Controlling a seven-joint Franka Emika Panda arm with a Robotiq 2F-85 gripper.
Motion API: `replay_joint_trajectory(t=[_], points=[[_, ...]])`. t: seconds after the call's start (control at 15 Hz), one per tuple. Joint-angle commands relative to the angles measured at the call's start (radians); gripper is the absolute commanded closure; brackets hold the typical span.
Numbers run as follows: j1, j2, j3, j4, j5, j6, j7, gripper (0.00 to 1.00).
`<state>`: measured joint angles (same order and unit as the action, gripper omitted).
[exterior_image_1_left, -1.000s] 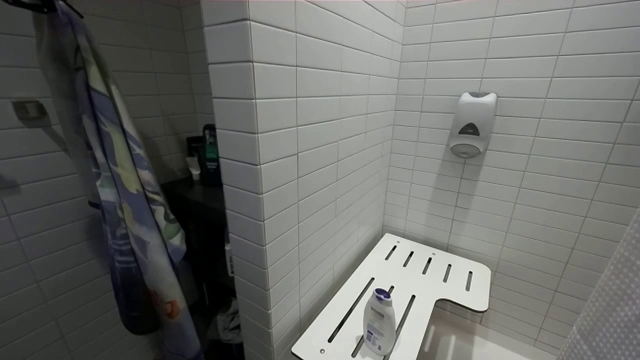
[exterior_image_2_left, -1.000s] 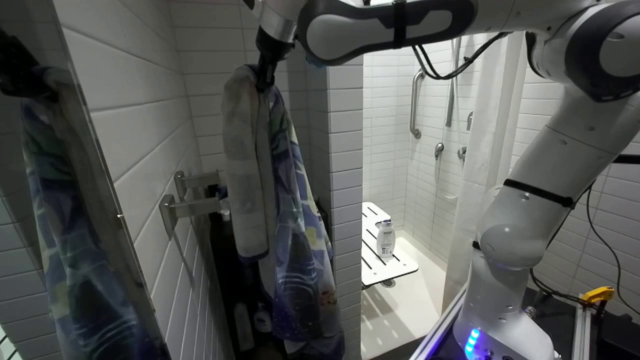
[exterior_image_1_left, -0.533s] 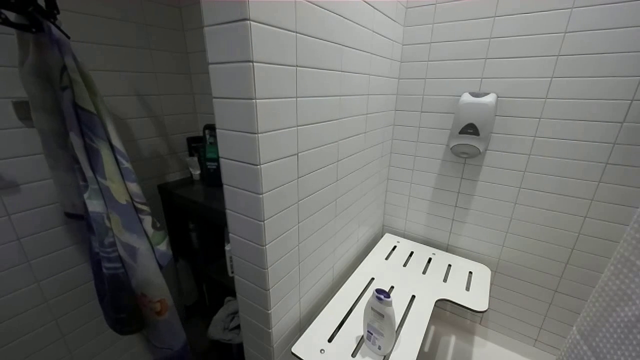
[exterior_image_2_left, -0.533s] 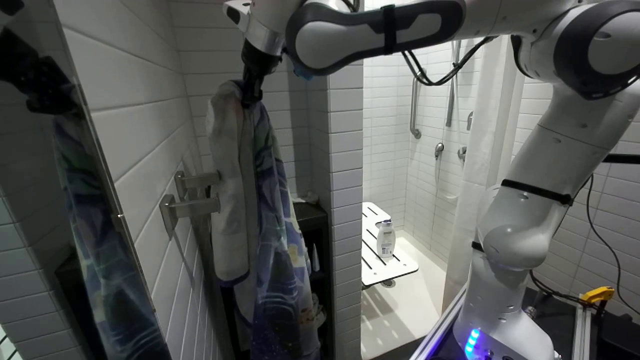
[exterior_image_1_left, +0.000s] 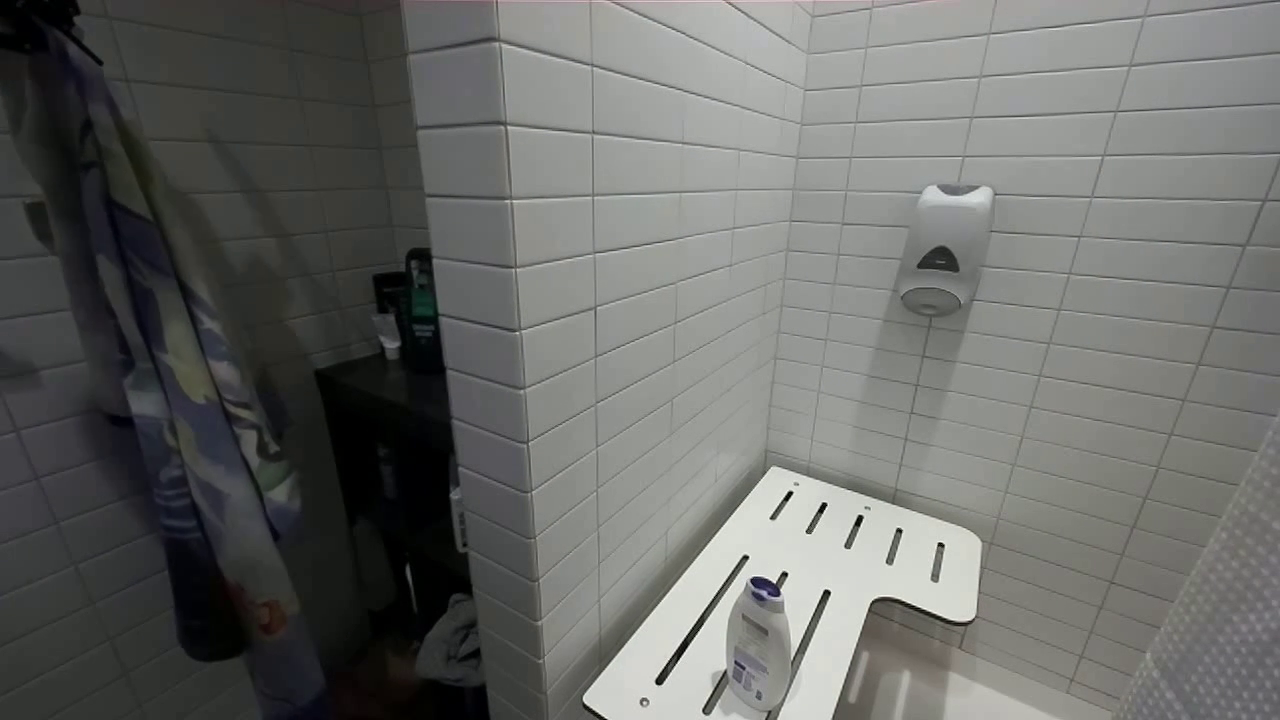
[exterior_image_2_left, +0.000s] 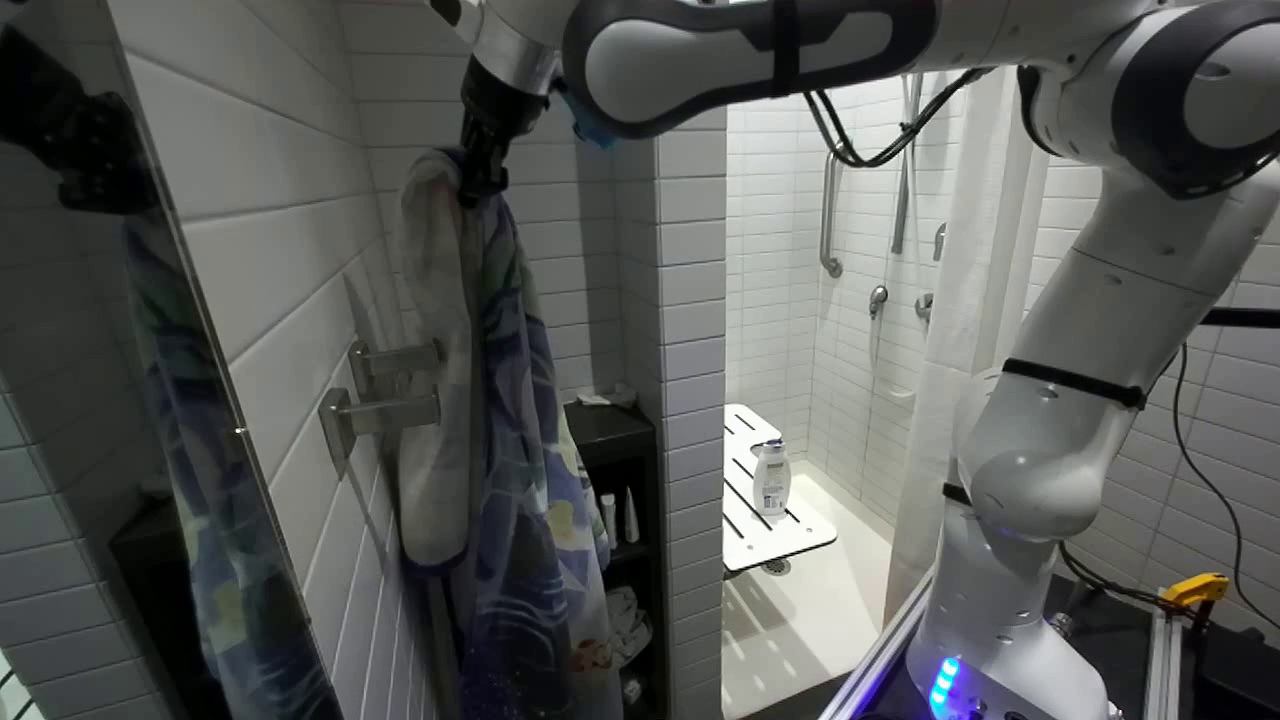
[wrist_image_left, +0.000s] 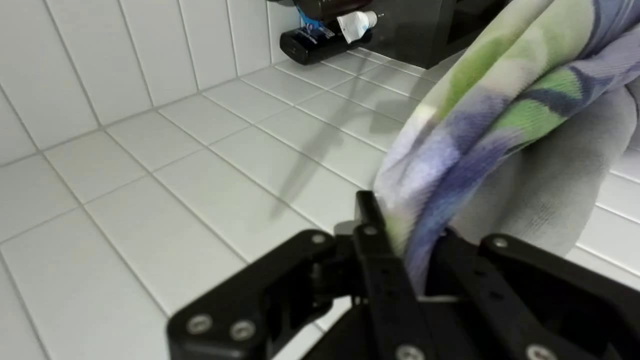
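"How does the arm stand?"
"Forearm (exterior_image_2_left: 680, 75) nearly level, wrist (exterior_image_2_left: 515, 52) bent down; the gripper (exterior_image_2_left: 484, 188) points floorward at a slight tilt, its fingers (wrist_image_left: 375, 250) pinching a gathered fold of the towel (exterior_image_2_left: 540, 450)."
"And the towel's position, its margins?"
"Below the gripper, beside two metal wall bars (exterior_image_2_left: 400, 413); whether it touches them I cannot tell. It partly hides a black shelf (exterior_image_2_left: 610, 427); in both exterior views the tiled corner (exterior_image_2_left: 692, 350) stands apart from it."

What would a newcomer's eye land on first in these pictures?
Likely the printed towel hanging from the pincer, on the dim side of the tiled partition. Next come the purple-capped white bottle, upright on the slotted shower seat, and blue lights on the robot's base.
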<state>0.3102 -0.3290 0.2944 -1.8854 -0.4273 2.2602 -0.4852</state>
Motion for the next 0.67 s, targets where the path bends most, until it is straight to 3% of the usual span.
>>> replay_joint_trajectory(t=[0.0,0.6], points=[[0.021,0.059,0.039,0.095,-0.004,-0.028,-0.047,0.97],[0.049,0.187,0.100,0.168,-0.006,-0.078,-0.092,0.97]])
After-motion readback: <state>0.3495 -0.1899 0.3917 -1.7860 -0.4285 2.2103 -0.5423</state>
